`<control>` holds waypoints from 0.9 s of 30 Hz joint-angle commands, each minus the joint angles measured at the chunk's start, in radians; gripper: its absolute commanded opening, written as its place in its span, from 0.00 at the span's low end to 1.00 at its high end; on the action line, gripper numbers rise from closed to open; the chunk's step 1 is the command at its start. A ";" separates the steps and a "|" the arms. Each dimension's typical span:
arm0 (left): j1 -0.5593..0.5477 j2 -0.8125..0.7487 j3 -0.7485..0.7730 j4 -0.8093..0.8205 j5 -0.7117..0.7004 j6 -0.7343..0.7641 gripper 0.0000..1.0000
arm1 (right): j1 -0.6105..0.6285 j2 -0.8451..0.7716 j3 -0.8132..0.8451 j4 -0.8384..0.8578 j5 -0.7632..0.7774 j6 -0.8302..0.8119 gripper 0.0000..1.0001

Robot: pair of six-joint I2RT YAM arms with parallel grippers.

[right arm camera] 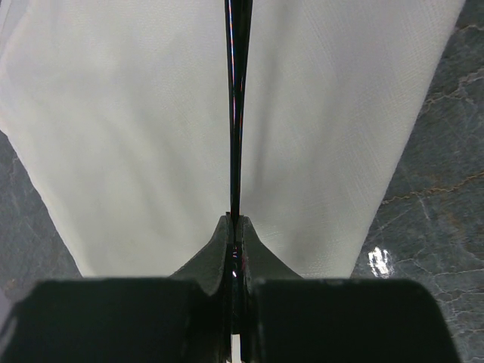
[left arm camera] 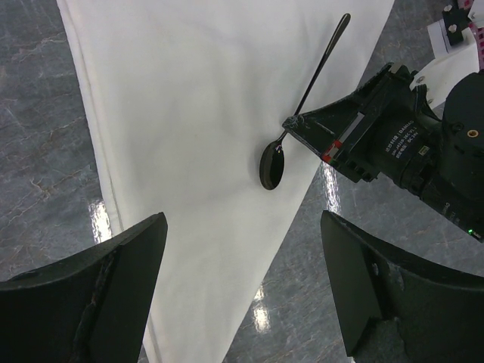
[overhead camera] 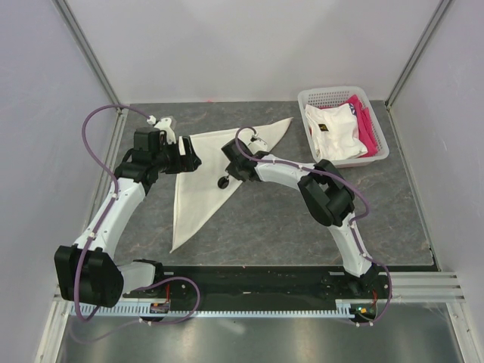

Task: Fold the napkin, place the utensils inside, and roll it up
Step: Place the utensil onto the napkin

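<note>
Right gripper [right arm camera: 233, 231] pinches the slim black long-handled spoon [right arm camera: 236, 113] by its neck, over my cream-white cloth napkin [overhead camera: 198, 185], folded triangular toward the far edge of the desk [overhead camera: 287, 219]. Left gripper [left arm camera: 242, 242] hovers open. Placing step: I judge lowering and releasing comes next.

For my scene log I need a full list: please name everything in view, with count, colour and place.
napkin: one, cream-white, triangle shape, middle of the table
spoon: one, black, over the napkin's right edge
basket: one, white, far right corner
white garment: one, white, inside the basket
pink cloth: one, pink, inside the basket, right of the garment
table: one, dark grey
left hand: one, black, open, above the napkin
right hand: one, black, shut on the spoon
</note>
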 commanded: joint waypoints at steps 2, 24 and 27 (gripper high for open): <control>-0.003 -0.028 -0.004 0.037 0.017 -0.021 0.89 | 0.000 0.009 0.030 -0.015 0.041 0.030 0.00; -0.005 -0.042 -0.004 0.038 0.022 -0.012 0.89 | 0.000 -0.113 0.021 0.121 -0.011 -0.104 0.49; -0.003 -0.042 -0.008 0.040 0.023 -0.009 0.89 | -0.006 -0.164 -0.009 0.154 -0.002 -0.193 0.49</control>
